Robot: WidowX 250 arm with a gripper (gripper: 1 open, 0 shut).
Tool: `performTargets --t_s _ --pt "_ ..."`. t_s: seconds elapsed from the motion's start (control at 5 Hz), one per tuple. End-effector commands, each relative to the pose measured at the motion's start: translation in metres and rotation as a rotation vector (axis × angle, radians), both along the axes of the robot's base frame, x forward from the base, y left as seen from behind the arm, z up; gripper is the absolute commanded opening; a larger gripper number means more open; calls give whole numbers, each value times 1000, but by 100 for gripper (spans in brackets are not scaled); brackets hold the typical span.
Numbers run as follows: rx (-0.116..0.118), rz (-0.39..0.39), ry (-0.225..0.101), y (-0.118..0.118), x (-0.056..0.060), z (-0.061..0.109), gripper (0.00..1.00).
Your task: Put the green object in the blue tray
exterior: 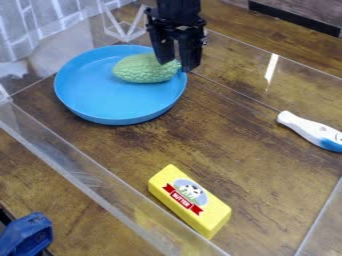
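Note:
The green object (140,69), a pale-green knobbly lump, lies lengthwise over the back part of the blue tray (94,100), inside its rim. My gripper (177,60) points down at the lump's right, tapered end, and its dark fingers (162,52) are shut on that end. The fingers hide the tip of the lump. Whether the lump rests on the tray floor or hangs just above it cannot be told.
A yellow rectangular block (189,199) lies near the front. A white and blue pen-like item (311,131) lies at the right. Clear plastic walls (80,170) fence the wooden table. A blue thing (20,238) sits at the bottom left corner.

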State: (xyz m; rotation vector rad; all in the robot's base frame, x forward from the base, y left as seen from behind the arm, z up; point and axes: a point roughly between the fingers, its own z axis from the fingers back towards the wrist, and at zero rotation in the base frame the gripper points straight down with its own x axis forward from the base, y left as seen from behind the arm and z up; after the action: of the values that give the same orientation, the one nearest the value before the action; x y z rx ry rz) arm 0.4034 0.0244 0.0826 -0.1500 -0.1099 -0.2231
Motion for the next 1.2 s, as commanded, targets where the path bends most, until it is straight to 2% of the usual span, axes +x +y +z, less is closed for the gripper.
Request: performTargets --t_s 0.0,1.0 --pt "7 30 -79 15 9 26 100" --pt "-21 40 -66 13 11 10 100"
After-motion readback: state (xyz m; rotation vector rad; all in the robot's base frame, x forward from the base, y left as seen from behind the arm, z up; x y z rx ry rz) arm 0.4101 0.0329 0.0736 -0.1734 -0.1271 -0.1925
